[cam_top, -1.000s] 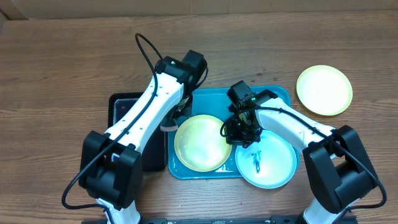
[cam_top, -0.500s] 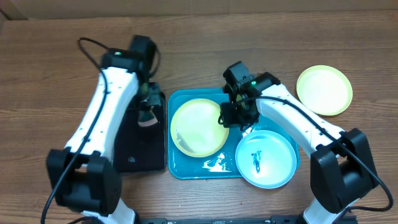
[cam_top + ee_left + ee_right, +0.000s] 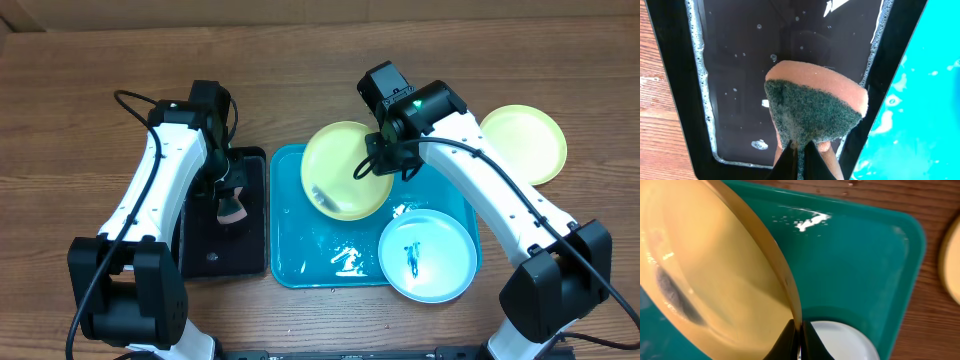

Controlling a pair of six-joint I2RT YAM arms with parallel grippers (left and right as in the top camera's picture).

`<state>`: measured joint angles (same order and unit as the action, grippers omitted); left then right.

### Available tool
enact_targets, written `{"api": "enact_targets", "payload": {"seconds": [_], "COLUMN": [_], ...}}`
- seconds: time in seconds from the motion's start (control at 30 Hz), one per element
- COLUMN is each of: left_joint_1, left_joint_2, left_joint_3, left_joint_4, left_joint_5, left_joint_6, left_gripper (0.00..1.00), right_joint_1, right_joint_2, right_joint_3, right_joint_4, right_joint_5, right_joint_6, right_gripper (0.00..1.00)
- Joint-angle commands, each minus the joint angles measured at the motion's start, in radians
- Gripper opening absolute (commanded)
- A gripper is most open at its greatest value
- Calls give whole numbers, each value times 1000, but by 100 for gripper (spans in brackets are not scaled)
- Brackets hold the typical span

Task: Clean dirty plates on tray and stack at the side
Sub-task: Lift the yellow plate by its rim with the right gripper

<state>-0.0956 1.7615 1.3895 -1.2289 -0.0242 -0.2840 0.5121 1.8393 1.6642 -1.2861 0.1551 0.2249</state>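
Note:
My right gripper point(image 3: 383, 160) is shut on the rim of a pale yellow-green plate point(image 3: 345, 170) and holds it tilted above the back of the teal tray point(image 3: 300, 240); the plate point(image 3: 710, 280) has a dark smear low on its face. A light blue plate point(image 3: 428, 255) with a dark smear lies flat at the tray's front right. A second yellow-green plate point(image 3: 530, 140) lies on the table to the right. My left gripper point(image 3: 233, 205) is shut on an orange and green sponge point(image 3: 815, 105) over the black tray point(image 3: 205, 255).
The black tray point(image 3: 675, 75) holds dark water with foam along its rim and stands directly left of the teal tray point(image 3: 920, 110). White foam patches lie on the teal tray's wet floor point(image 3: 348, 258). Wooden table all around.
My right gripper has lifted the yellow-green plate off the tray floor and carried it toward the back, tilting it. My left arm has swung left from the teal tray to the black tray with the sponge.

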Motion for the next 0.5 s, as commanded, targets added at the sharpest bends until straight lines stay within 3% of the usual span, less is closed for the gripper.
{"api": "enact_targets", "payload": {"seconds": [0.0, 0.07, 0.23, 0.47], "left_joint_1": [6, 6, 6, 6], "left_joint_2": [-8, -8, -8, -8], "left_joint_3": [-3, -3, -3, -3], "left_joint_4": [7, 10, 10, 11], "left_joint_5": [22, 22, 23, 26], "left_joint_6": [19, 19, 19, 23], "left_gripper": [5, 4, 4, 4], "right_joint_1": [-2, -2, -10, -85], "right_joint_2": [-16, -16, -16, -16], "right_joint_3": [27, 27, 26, 19], "right_joint_4": [3, 9, 6, -8], "right_joint_5": [14, -125, -217, -487], "right_joint_6": [-20, 13, 326, 426], "right_gripper": [4, 4, 4, 4]}}
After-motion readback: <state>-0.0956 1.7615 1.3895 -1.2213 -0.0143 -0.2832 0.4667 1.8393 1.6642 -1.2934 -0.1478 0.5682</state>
